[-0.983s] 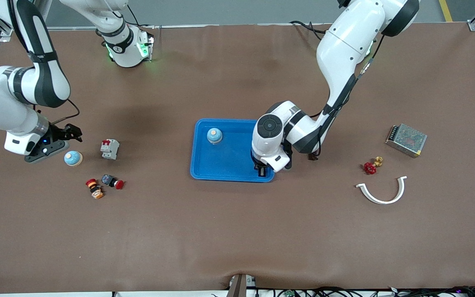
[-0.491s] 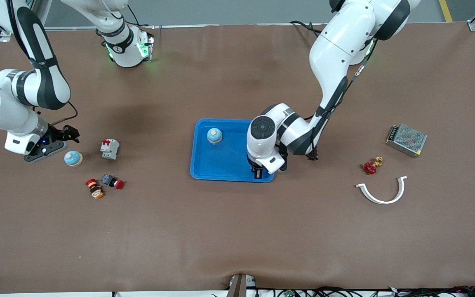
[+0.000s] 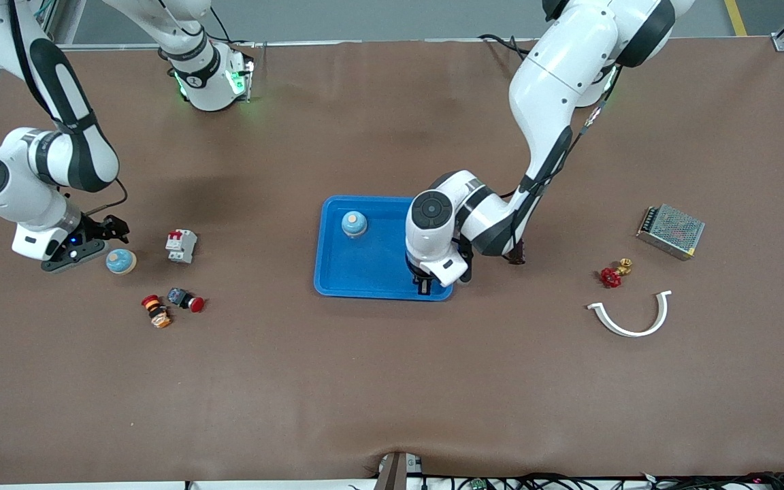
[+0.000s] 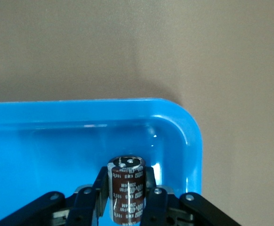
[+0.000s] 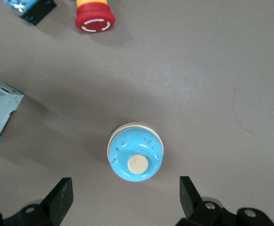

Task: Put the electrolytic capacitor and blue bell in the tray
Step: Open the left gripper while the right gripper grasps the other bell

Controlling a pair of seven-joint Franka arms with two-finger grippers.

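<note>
Left pincer (image 4: 126, 207) clamps a brown electrolytic capacitor (image 4: 126, 190) on its side, low inside the blue tray (image 3: 337, 272), in the tray's front-camera-side corner toward the left arm's end of the counter (image 3: 392, 381). One blue bell (image 3: 354, 223) already sits in the tray, near its rim on the robots' side. Right pincer (image 5: 126, 197) spread wide, empty, just over a second blue bell (image 5: 136, 157) on the counter at the right arm's end. Near that bell: white breaker (image 3: 181, 246), red push button (image 3: 186, 299), orange-black part (image 3: 156, 311).
</note>
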